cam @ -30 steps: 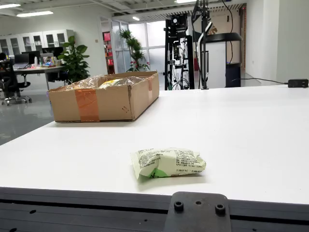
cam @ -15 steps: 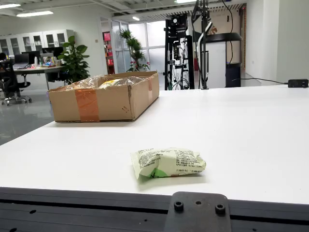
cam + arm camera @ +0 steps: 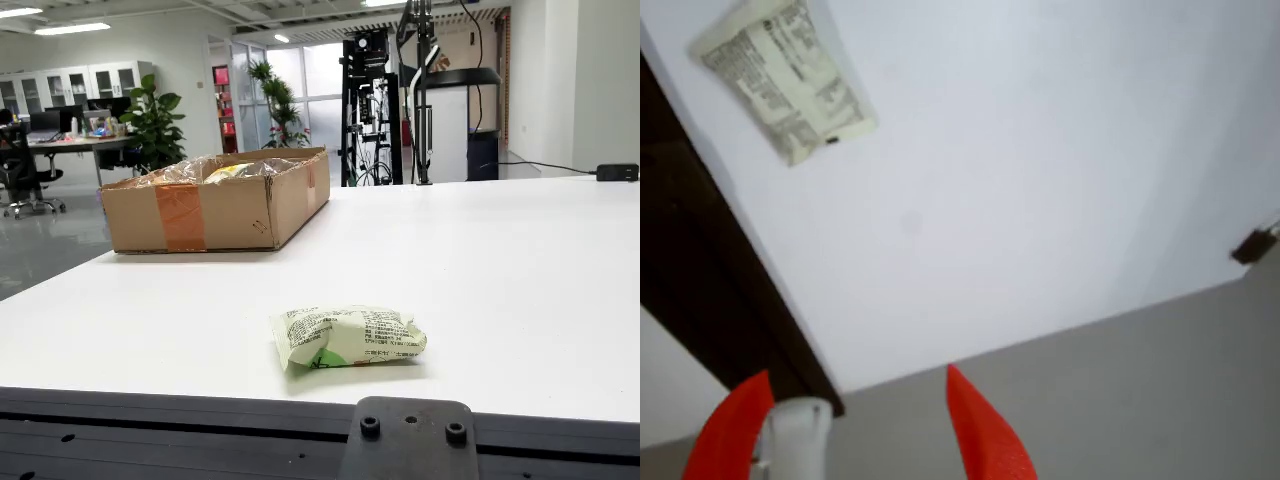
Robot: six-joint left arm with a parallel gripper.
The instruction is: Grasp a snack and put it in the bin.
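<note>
In the view from the desk's near edge, a snack packet (image 3: pixel 348 337) is lying flat on the desk (image 3: pixel 520 270) close to that edge, while a cardboard box (image 3: pixel 215 200) is sitting well behind it and to the left, near the desk's far left corner, with wrapped items (image 3: pixel 215 170) lying inside it. In the view that rides on the hand, the packet (image 3: pixel 787 76) is lying at the upper left beside the desk's edge, and the hand (image 3: pixel 855 425) is hanging well apart from it at the bottom, its fingers (image 3: pixel 980 430) spread.
</note>
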